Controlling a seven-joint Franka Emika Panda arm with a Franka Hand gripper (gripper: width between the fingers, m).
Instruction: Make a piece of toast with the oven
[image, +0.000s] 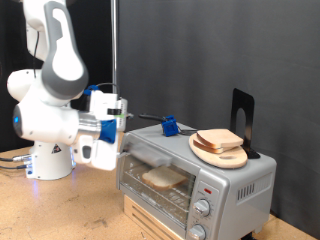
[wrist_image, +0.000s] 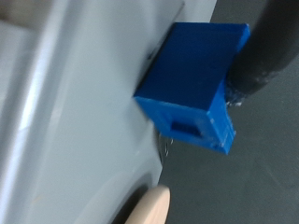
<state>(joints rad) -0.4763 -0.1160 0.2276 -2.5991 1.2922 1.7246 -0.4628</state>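
Observation:
The oven (image: 200, 180) is a silver-grey box at the exterior view's lower right, with two knobs (image: 203, 208) on its front. A piece of toast (image: 163, 178) lies on the rack inside and shows through the glass door. My gripper (image: 118, 122) hangs at the oven's upper corner on the exterior view's left, level with its top. In the wrist view I look along the oven's grey top (wrist_image: 65, 112) at a blue block (wrist_image: 192, 84). My fingers do not show in that view.
A round wooden board (image: 222, 153) (wrist_image: 149, 207) on the oven's top carries two stacked bread slices (image: 220, 139). The blue block (image: 170, 126) stands on the oven's top between the gripper and the board. A black upright stand (image: 241, 112) rises behind the board. The robot base (image: 48, 150) is at the left.

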